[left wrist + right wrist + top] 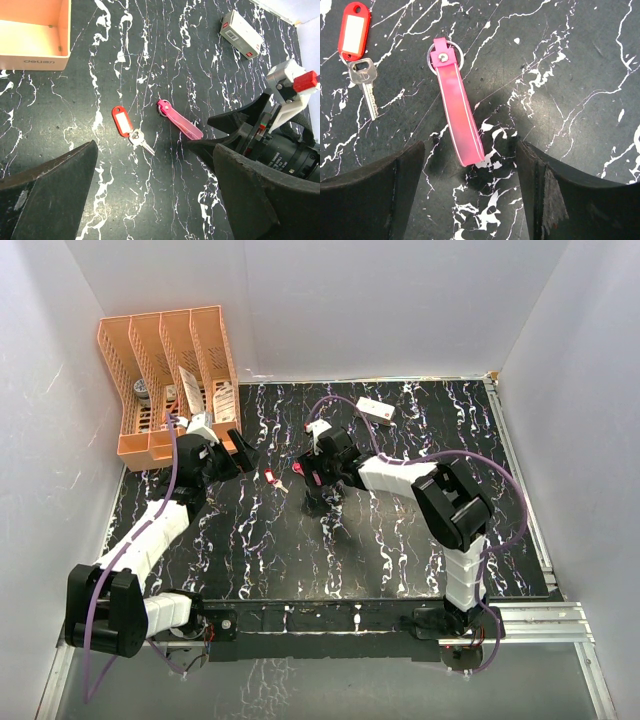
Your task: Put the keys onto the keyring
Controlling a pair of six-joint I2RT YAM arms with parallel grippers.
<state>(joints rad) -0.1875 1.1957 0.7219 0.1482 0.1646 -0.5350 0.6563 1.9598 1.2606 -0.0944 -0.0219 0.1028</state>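
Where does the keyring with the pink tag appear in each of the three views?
Top external: table centre, keyring just right of the red-tagged key.
Left wrist: picture centre, right of that key.
Right wrist: left of centre, key at top left.
Shared landmark: the red-tagged key.

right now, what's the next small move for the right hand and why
Probably lower the right hand and close on the keyring by its pink tag: the tag lies flat between the open jaws, untouched, the key apart from it.
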